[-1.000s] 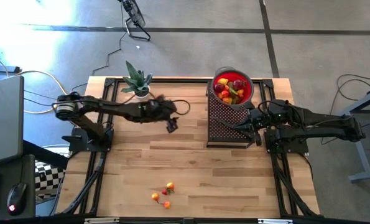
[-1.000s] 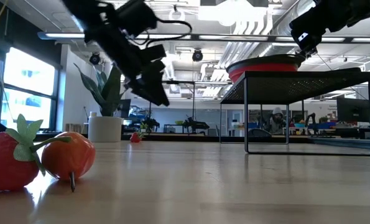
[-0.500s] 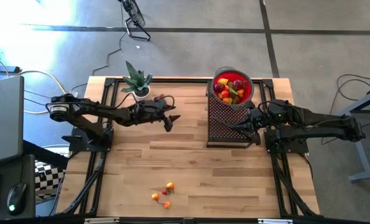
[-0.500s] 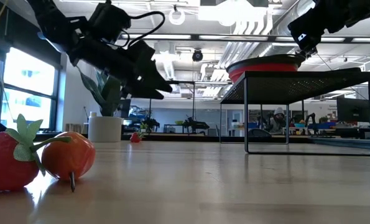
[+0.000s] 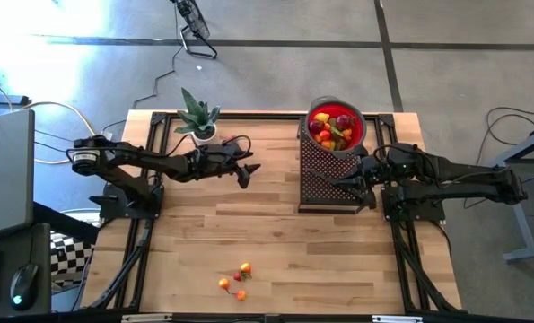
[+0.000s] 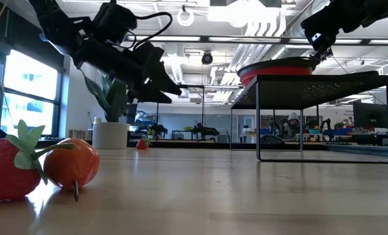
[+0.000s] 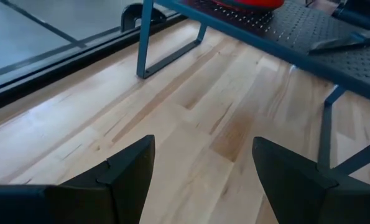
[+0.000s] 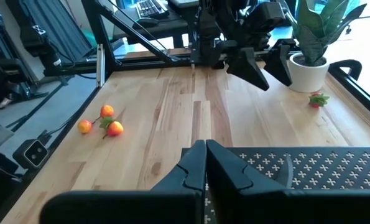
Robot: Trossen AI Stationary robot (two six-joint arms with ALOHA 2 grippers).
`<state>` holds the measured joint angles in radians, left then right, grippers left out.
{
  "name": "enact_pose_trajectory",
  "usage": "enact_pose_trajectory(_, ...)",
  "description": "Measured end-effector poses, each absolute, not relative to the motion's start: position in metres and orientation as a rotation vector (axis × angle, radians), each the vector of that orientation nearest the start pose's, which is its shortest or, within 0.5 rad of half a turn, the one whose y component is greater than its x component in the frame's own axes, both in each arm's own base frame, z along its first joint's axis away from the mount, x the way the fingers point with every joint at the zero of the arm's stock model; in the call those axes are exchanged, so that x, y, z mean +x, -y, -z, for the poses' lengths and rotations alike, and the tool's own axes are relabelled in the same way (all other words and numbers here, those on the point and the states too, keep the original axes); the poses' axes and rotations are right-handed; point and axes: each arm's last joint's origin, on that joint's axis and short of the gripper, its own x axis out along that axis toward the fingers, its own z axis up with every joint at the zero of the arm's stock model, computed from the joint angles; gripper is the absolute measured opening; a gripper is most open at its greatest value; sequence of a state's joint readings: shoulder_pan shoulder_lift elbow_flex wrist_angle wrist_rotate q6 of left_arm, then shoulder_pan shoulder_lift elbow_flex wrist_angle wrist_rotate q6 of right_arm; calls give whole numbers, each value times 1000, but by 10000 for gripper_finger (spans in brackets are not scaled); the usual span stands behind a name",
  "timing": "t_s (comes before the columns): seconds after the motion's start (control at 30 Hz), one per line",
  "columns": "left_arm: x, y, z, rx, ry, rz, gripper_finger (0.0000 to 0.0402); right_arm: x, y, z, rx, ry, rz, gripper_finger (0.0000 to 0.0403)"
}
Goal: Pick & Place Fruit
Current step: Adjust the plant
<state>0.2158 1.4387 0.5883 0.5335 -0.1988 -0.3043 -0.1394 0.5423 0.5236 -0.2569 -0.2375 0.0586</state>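
Note:
A red bowl [image 5: 361, 135] holding several small fruits [image 5: 331, 128] stands on a black perforated stand [image 5: 325, 193] at the far right. Four more fruits [image 5: 237, 283] lie on the table near its front edge, and a strawberry [image 8: 318, 99] lies beside the plant pot. My left gripper [image 5: 249, 176] hangs open above the middle of the table, left of the stand, with nothing between its fingers [image 7: 132, 168]. My right gripper [image 5: 343, 183] is shut just over the stand's top [image 8: 309, 165], on the near side of the bowl.
A potted spiky plant [image 5: 197, 117] stands at the far left of the table. Both arms' bases and black rails run along the left and right sides. Bare wood lies between the stand and the loose fruits [image 8: 104, 121].
My left gripper has tipped up from pointing steeply down to almost level and risen a little, staying open; for the last half second it has kept still.

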Motion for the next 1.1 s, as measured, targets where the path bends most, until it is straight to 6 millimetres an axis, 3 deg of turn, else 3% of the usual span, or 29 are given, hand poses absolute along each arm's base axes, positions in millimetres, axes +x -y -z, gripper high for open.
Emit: enact_pose_trajectory(1.1, 275, -67, -190, -454, -212, -525, 264, 132, 12, -269, 135, -272, -87, 5)
